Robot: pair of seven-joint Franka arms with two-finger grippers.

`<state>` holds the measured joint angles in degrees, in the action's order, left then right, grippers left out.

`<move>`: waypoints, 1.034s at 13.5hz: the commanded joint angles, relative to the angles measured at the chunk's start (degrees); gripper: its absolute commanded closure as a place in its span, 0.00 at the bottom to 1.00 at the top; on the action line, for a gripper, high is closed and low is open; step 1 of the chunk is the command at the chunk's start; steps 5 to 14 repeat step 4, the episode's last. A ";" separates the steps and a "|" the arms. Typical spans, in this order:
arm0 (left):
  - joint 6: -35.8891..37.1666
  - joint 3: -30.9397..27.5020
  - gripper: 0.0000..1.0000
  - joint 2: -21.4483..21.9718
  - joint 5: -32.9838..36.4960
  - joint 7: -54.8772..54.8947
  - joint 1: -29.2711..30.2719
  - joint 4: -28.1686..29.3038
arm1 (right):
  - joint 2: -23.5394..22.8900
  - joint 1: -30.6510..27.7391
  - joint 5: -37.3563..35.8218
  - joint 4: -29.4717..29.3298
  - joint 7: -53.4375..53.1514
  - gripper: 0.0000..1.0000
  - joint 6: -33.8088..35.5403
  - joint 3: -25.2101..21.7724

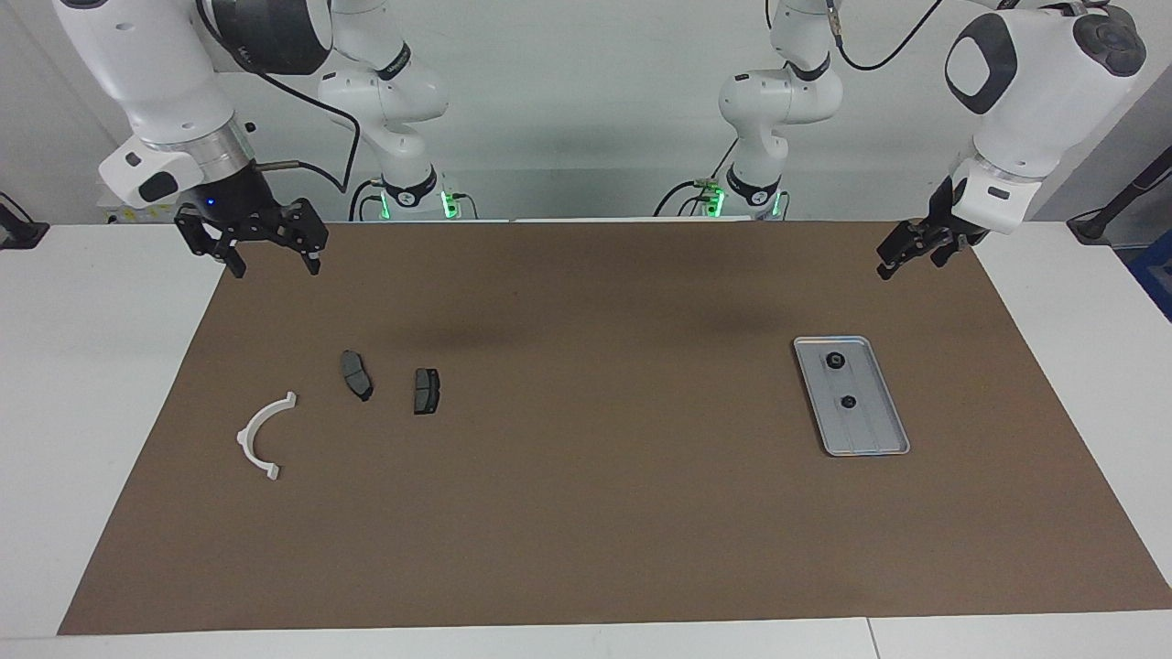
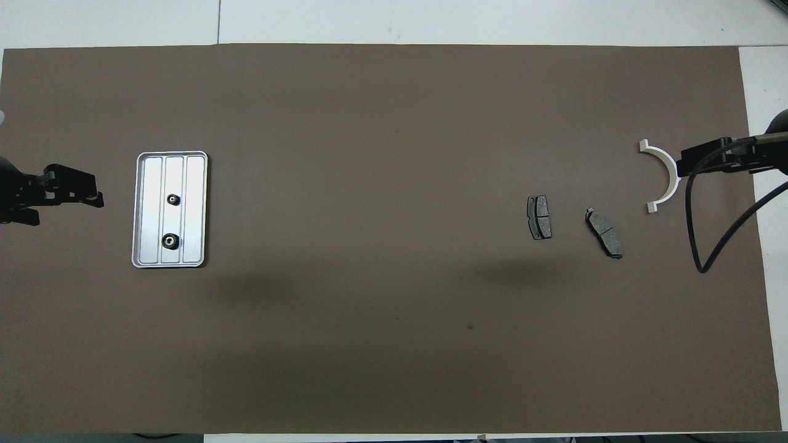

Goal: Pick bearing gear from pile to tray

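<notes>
Two small black bearing gears [image 1: 834, 361] [image 1: 848, 401] lie in the silver tray [image 1: 872, 432], seen from overhead as rings [image 2: 173, 199] [image 2: 169, 241] on the tray [image 2: 196, 209]. The pile holds a white arc [image 1: 245, 436] [image 2: 668, 197] and two dark brake pads [image 1: 356, 374] [image 1: 426, 391] [image 2: 539, 217] [image 2: 604, 232]; no ring shows among them. My left gripper [image 1: 906, 261] [image 2: 64, 209] hangs open and empty over the mat's corner beside the tray. My right gripper [image 1: 272, 265] is open and empty over the other corner, raised above the pile.
A brown mat [image 1: 586, 513] covers most of the white table [image 1: 92, 384]. From overhead, one of the right gripper's fingers [image 2: 702, 161] and a black cable [image 2: 695, 234] overlap the arc's end of the mat.
</notes>
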<state>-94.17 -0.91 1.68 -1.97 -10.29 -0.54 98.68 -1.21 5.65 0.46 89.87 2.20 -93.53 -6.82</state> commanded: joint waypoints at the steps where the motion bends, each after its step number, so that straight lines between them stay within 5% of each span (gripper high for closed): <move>1: -1.01 -0.14 0.00 0.87 0.03 0.71 -0.34 0.72 | 0.42 -0.55 -0.55 0.48 -0.18 0.00 -0.61 0.40; 14: -1.10 -0.06 0.00 0.87 0.12 0.71 -0.34 0.55 | 0.42 -0.55 -0.55 0.48 -0.18 0.00 -0.61 0.49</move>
